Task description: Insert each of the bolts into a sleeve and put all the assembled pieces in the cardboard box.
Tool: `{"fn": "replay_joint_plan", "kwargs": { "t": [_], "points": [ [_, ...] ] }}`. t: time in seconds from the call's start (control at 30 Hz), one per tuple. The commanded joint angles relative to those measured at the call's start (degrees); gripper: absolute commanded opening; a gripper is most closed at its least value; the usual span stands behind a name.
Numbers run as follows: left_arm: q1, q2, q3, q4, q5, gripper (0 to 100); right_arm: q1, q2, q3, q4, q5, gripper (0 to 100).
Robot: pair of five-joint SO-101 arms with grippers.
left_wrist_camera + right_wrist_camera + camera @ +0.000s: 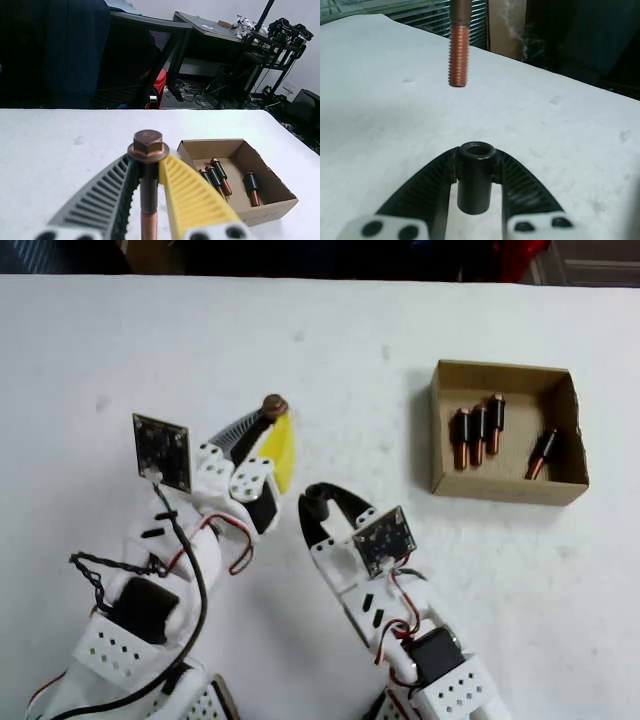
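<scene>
Right wrist view: bolt [459, 47] not yet over sleeve [475, 177]

Four assembled pieces [461, 438] [478, 434] [494, 423] [542, 454], one bolt [148, 170], one sleeve [475, 177], one cardboard box [500, 486].

Both end effectors [149, 161] [476, 156] clamped tight

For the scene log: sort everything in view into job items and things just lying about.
Job items:
- bolt, in the left gripper
- sleeve, in the right gripper
- cardboard box
- four assembled pieces inside it

Lying about, in the room behind the table:
- chair
- cluttered desk
- cables
</scene>
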Motion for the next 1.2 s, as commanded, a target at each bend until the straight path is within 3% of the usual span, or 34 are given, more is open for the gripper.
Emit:
{"fn": "replay_joint_plan", "kwargs": {
  "t": [0.0, 0.23, 0.37, 0.7, 0.93, 1.17],
  "points": [
    [1.0, -1.2, -0.6, -6.2, 0.4, 2, 0.6, -0.7, 0.4, -0.5, -0.5, 1.7],
    [1.3, -1.5, 8.1, -19.0, 0.5, 2, 0.8, -0.7, 0.4, -0.5, -0.1, 1.7],
    [2.2, -1.5, 10.5, -22.0, 0.5, 2, 0.8, -0.7, 0.4, -0.5, -0.1, 1.7],
    [5.2, -2.2, 10.5, -21.7, 0.6, 2, 0.8, -0.7, 0.4, -0.5, -0.1, 1.7],
    [5.7, -13.8, 10.1, -9.5, 0.6, 2, 0.7, -0.7, 0.4, -0.5, -0.1, 1.7],
    [5.8, -14.3, 11.6, -8.4, 0.7, 2, 0.8, -0.7, 0.4, -0.5, -0.1, 1.7]
  ]
}}
